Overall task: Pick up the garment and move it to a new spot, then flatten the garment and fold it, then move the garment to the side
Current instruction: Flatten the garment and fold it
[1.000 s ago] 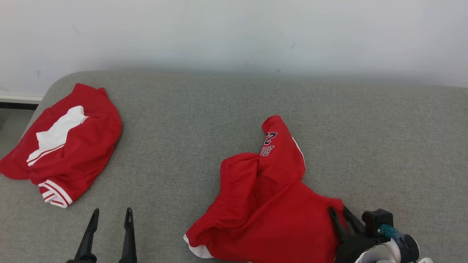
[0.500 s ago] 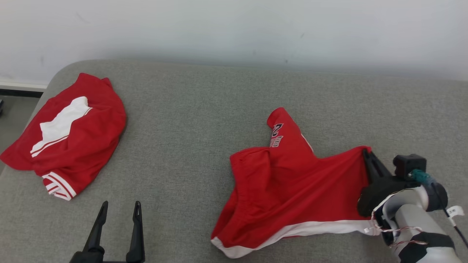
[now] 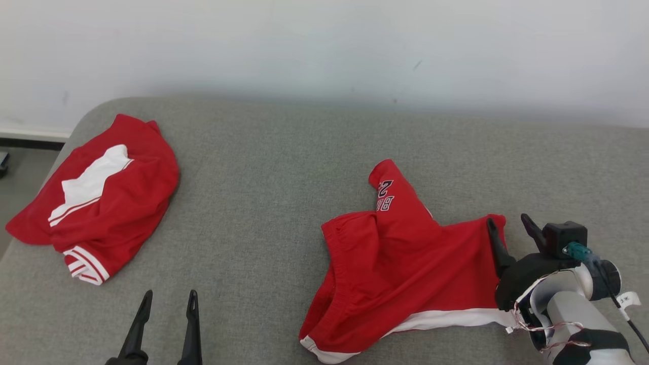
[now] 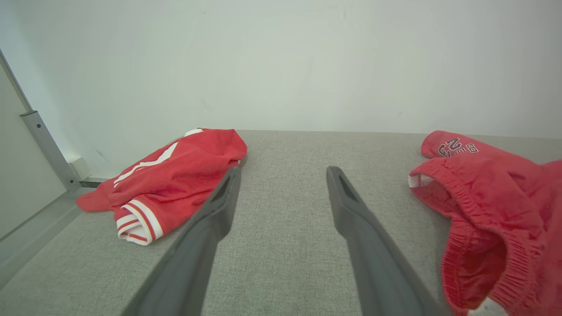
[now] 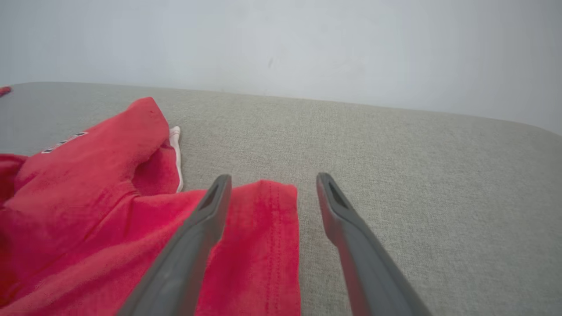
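The garment (image 3: 405, 263), red shorts with a white hem and dark lettering on one leg, lies crumpled and partly spread on the grey cushion (image 3: 284, 167), right of centre. My right gripper (image 3: 507, 219) stands open at its right corner, one finger over the cloth and the other beyond the edge, holding nothing. In the right wrist view the right gripper (image 5: 273, 176) straddles the garment's (image 5: 109, 210) hemmed corner. My left gripper (image 3: 170, 294) is open and empty at the lower left, well clear of the cloth. In the left wrist view the left gripper (image 4: 284, 170) points across bare cushion, with the garment's waistband (image 4: 483, 188) to its right.
A second red and white garment (image 3: 106, 203) lies bunched at the cushion's far left, also in the left wrist view as a red heap (image 4: 175, 171). A pale wall (image 3: 324, 45) runs behind. The cushion's rounded left edge drops to the floor (image 3: 10, 172).
My right gripper shut on the garment's right corner, drew it out to the right and farther back, then opened and let it go. The left gripper stayed open. The camera shifted slightly.
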Controlling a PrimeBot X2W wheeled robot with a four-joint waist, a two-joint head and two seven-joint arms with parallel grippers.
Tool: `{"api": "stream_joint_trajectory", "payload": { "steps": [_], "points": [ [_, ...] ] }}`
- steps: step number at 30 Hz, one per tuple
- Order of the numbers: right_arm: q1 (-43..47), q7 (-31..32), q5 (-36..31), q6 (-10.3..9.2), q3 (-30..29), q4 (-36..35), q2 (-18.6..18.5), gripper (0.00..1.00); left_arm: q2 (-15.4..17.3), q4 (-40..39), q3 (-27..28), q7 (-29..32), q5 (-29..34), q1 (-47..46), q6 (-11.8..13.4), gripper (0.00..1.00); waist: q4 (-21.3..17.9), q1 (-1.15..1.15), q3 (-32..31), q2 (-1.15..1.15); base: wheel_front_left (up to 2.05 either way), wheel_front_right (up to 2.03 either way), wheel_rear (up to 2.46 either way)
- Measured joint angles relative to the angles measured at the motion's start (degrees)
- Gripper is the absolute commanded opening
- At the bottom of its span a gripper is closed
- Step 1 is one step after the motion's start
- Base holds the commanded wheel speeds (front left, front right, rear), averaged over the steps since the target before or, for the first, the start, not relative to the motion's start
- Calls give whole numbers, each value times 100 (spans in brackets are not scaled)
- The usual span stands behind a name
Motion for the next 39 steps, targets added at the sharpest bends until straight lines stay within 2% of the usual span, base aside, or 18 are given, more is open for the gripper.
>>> {"api": "stream_joint_trajectory", "payload": {
  "steps": [11, 12, 15, 19, 25, 32, 39],
  "points": [
    [1502, -12, -40, 0, -378, -2363, 56, 100, 2, -70, 165, 0, 82, 187, -57, 100, -355, -1, -306, 0, 0, 0, 0],
    [1797, -13, -69, 0, -467, -2799, 144, 100, 0, -91, 175, 0, 88, 187, -62, 100, -409, -1, -318, 0, 0, 0, 0],
    [2212, -13, -114, 0, -682, -3411, 345, 100, 0, -111, 207, 0, 93, 188, -63, 100, -462, -1, -315, 0, 0, 0, 0],
    [2719, -13, -279, 0, -818, -3992, 558, 100, -2, -135, 226, 0, 107, 187, -69, 100, -502, -1, -307, 0, 0, 0, 0],
    [3394, -13, -442, 0, -1024, -4556, 911, 100, -3, -169, 268, 0, 153, 197, -73, 100, -503, -1, -352, 0, 0, 0, 0],
    [3740, -13, -519, 0, -1098, -4606, 1109, 100, 1, -143, 287, 0, 167, 198, -112, 100, -545, 0, -289, 0, 0, 0, 0],
    [3571, -13, -531, 0, -1089, -4187, 979, 100, 348, 337, -452, 0, 91, 214, -192, 100, -604, 0, -217, 0, 0, 0, 0]
  ]
}}
